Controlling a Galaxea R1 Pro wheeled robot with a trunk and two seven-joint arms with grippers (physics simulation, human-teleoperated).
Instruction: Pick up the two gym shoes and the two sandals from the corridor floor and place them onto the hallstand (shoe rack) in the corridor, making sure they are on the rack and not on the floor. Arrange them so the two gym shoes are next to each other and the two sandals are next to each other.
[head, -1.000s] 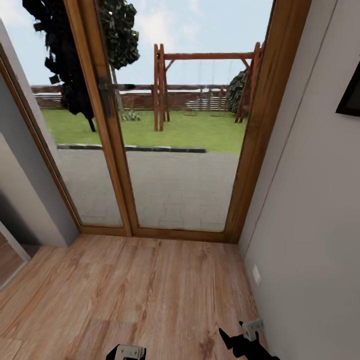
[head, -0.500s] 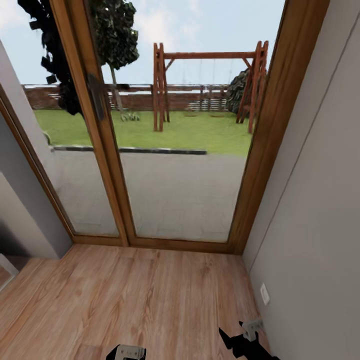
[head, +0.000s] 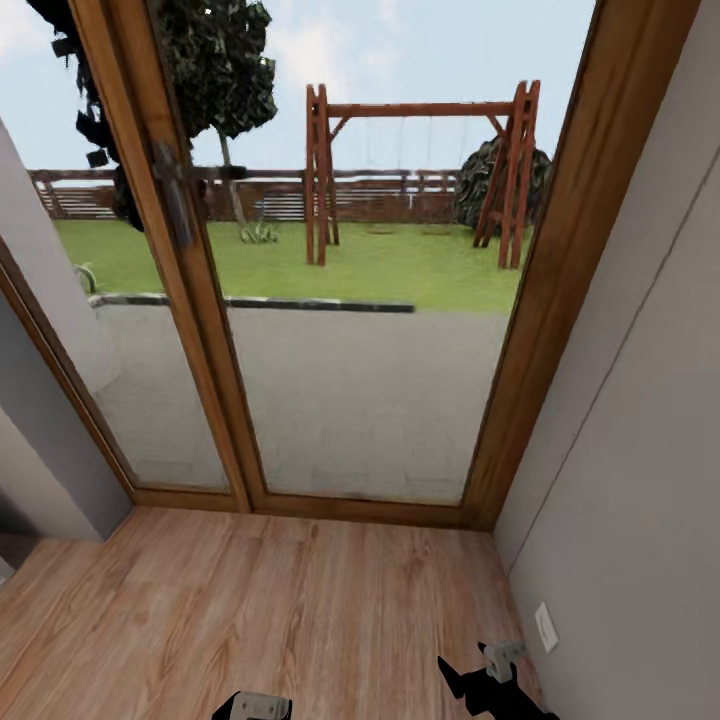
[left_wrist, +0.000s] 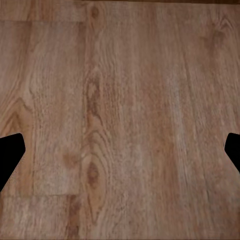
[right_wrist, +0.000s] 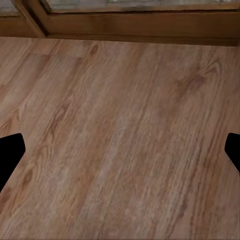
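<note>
The gym shoes, the sandals and the hallstand are out of view. Light brown wood-grain corridor floor (head: 280, 610) stretches ahead of me to a glass door. In the left wrist view my left gripper (left_wrist: 120, 155) hangs open over bare planks (left_wrist: 120, 100), its black fingertips (left_wrist: 10, 155) far apart with nothing between them. My right gripper (right_wrist: 120, 155) is open as well over the planks (right_wrist: 120, 125), close to the door's wooden sill (right_wrist: 140, 25). The ends of both arms show at the lower edge of the head view, the left arm (head: 255, 708) and the right arm (head: 490, 685).
A wood-framed glass door (head: 350, 400) closes the corridor ahead, with a yard and a swing frame (head: 420, 170) behind it. A grey wall (head: 640, 480) with a socket (head: 546, 627) runs close along my right. Another grey wall (head: 40, 440) stands at the left.
The whole head view has shifted: the door looks nearer and its sill sits lower in the picture, so the camera moved toward it. Both arms keep their place in the view.
</note>
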